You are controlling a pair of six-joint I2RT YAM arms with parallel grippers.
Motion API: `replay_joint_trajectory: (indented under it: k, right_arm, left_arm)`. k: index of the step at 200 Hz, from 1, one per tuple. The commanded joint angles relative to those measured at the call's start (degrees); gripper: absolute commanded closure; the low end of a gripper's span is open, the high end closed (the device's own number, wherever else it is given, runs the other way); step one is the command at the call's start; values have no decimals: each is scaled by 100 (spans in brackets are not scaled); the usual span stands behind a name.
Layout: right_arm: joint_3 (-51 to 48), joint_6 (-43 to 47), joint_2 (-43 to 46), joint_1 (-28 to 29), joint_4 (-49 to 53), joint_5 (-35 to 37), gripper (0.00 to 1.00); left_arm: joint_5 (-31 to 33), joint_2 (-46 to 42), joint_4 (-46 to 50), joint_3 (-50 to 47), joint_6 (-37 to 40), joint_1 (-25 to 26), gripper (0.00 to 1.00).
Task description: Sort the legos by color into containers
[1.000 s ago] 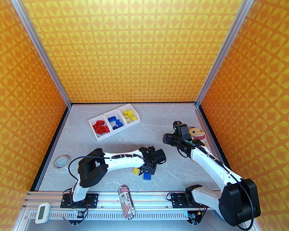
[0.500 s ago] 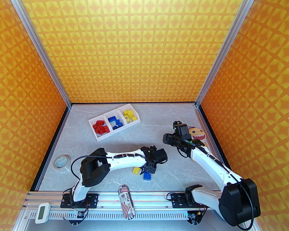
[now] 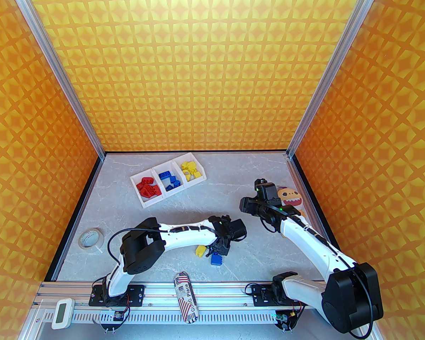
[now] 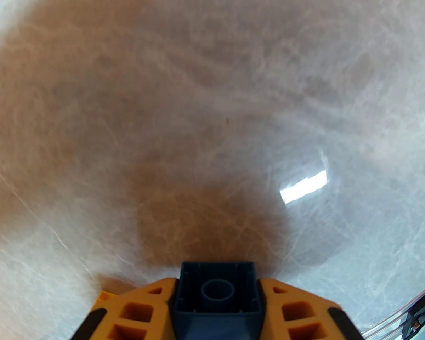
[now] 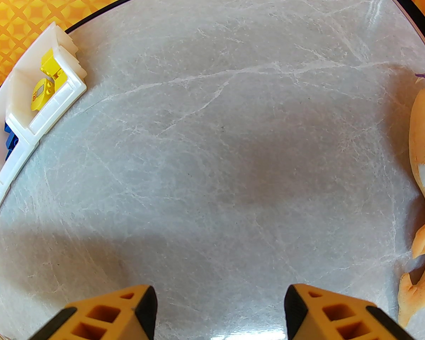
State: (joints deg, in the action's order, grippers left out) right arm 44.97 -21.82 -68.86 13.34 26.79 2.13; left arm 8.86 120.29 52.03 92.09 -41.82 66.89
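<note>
left gripper (image 4: pixel 217 286) clamped on a blue lego (image 4: pixel 216 298) (hollow underside showing); right gripper (image 5: pixel 220 305) stands apart.

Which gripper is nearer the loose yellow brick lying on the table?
Left. The left gripper, shut on a blue brick, sits right beside the yellow brick, just to its right. The right gripper is open, well away toward the plush monster.

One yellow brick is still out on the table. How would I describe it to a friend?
On the near side of the grey table, find the left gripper, closed on a blue brick. The yellow brick lies on the table just left of it. The other yellow bricks sit in the white tray's right-hand bin.
</note>
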Motion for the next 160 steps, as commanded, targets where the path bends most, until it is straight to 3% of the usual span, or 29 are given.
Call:
replay_joint_trajectory:
  k: [1,50,104,160]
  right_arm:
    - [-84,91,144,-42,92,-6,37]
    - [-122,16,276,-47,62,-198,38]
    - [-229,48,319,16,151,-492,41]
    - [-536,-295,371,776,50,-404,44]
  left_arm:
    - [378,-79,137,329,397,-312,74]
    - [707,-288,153,707,987,-1118,74]
    - [1108,-503,-10,1039,1870,-2345,73]
    - [1106,-250,-295,1741,2455,-3496,72]
